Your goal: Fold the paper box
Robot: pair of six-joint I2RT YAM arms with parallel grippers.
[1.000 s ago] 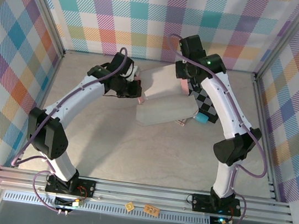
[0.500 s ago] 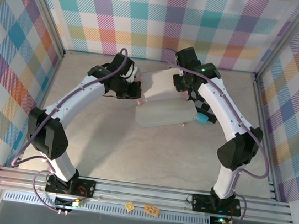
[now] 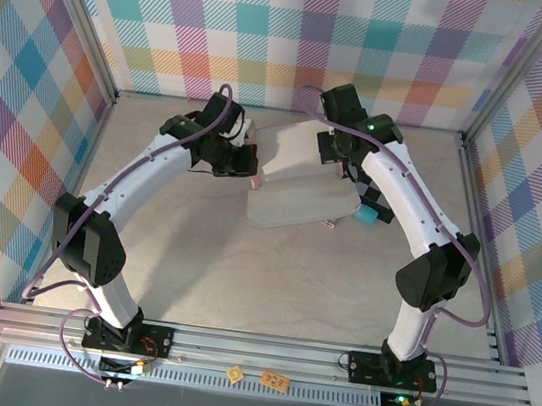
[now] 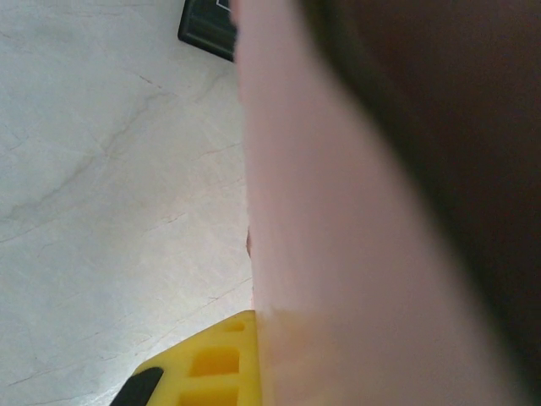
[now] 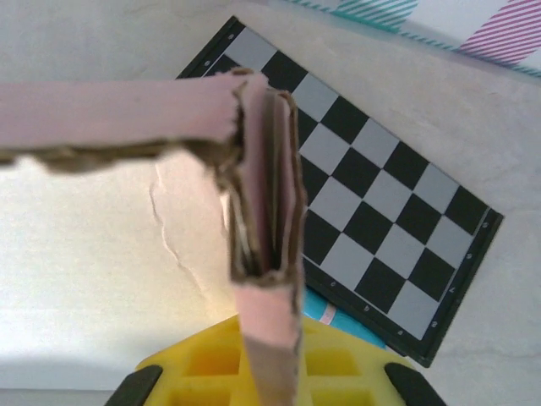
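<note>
Left hand [image 3: 244,165] is clamped on the left edge of the paper box [image 3: 298,192]. Right hand [image 5: 269,368] pinches a folded flap tight. The checkered board [image 5: 380,237] lies just beside it on the surface [image 3: 241,270].

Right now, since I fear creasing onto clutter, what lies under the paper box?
Beneath the raised right flap of the paper box lies a checkered board on the table. Whatever sits under the sheet's flat middle is covered.

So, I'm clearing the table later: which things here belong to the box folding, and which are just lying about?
In use: paper box, gripped by left gripper and right gripper.
Lying about: checkered board, small teal pack.
</note>
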